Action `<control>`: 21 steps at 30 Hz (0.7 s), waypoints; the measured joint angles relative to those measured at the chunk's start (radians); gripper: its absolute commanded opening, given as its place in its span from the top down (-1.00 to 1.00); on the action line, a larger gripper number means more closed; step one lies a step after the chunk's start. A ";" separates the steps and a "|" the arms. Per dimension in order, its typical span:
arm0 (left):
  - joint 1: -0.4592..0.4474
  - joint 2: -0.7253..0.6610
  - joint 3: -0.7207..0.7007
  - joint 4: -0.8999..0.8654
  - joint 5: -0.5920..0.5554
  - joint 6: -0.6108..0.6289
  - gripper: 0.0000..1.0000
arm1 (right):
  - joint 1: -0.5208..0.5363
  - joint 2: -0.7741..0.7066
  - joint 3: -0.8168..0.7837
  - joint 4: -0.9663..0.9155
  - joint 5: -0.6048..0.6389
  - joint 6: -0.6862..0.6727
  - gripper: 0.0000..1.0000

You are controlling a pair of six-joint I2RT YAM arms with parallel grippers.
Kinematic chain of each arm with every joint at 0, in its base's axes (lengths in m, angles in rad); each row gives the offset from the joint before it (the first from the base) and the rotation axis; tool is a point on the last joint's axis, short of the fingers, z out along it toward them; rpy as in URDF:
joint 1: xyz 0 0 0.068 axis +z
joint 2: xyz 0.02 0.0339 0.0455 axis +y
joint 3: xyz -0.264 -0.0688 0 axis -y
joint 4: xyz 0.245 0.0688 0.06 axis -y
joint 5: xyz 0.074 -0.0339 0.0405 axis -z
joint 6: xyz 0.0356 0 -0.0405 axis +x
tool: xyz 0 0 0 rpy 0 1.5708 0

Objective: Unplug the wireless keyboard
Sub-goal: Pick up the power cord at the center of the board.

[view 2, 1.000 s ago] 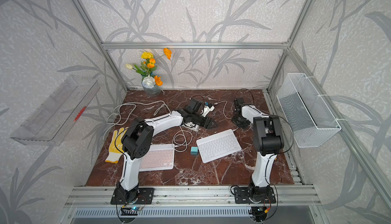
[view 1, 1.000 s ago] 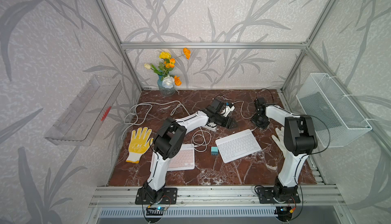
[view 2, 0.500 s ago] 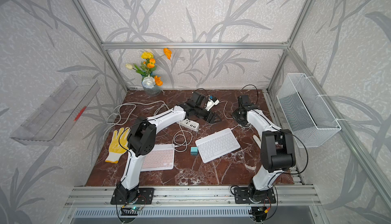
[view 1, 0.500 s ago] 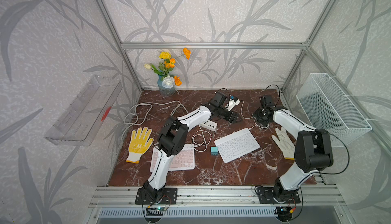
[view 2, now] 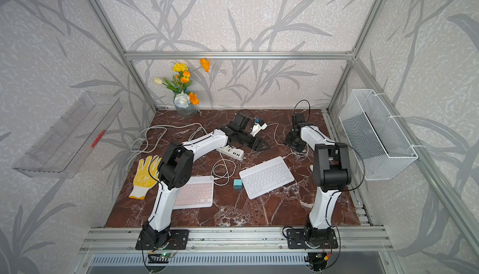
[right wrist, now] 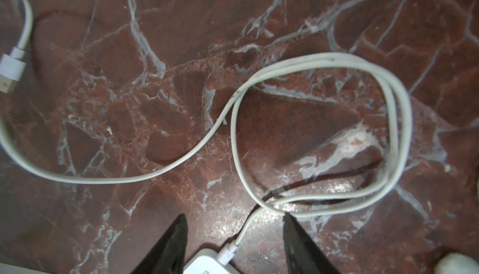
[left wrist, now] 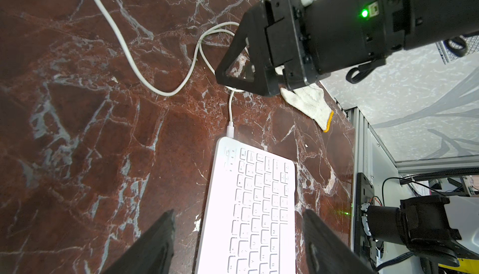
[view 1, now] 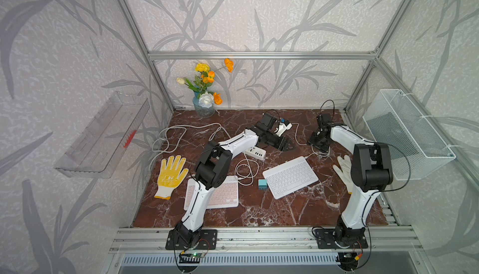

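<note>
White keyboard (view 1: 290, 176), a little toward 3 o'clock of the table (view 1: 259, 213) centre, lying flat and askew. Plug (left wrist: 230, 130) is seated in its corner at 1 o'clock, so the unplugging is not yet done. White cable (right wrist: 116, 181) runs off from the plug in a loose double loop on the marble.

Handling, as a judgement: the board looks thin and light and would likely slide on polished stone if tugged, so it wants bracing from above. The plug body is small, stiff and smooth. It is the place to pinch, close against the keyboard's edge, with a pull straight along the port. The cord is soft and a poor handle.

Right gripper (right wrist: 234, 218) hovers low at 1 o'clock of the board, jaws parted and holding nothing — the cord passes on the table between them, the plug just short of the tips. Left gripper (left wrist: 238, 213) hangs at 12 o'clock of the board, jaws spread wide, empty.

Count, going outward:
- keyboards, two: the white one, and a pink keyboard (view 1: 225, 195) at 8 o'clock
- teal block (view 1: 262, 184), one, just beside the white board at 9 o'clock
- power strip (view 1: 256, 153), one, at 11 o'clock
- gloves, two: white glove (view 1: 342, 169) at 3 o'clock, yellow glove (view 1: 169, 174) well off at 9 o'clock
- vase (view 1: 204, 107) of flowers, one, back corner at 11 o'clock
- wire basket (view 1: 388, 130) and clear tray (view 1: 103, 135), one each — on the side walls
</note>
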 measured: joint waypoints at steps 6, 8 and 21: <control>0.001 0.000 -0.006 0.005 0.002 -0.008 -0.54 | 0.016 0.095 0.056 -0.029 0.025 -0.108 0.05; 0.001 0.000 -0.006 0.005 0.002 -0.008 -0.54 | 0.018 0.117 0.067 -0.042 0.040 -0.136 0.25; 0.001 0.000 -0.006 0.001 0.002 -0.021 -0.55 | 0.039 0.085 0.059 -0.072 0.043 -0.238 1.00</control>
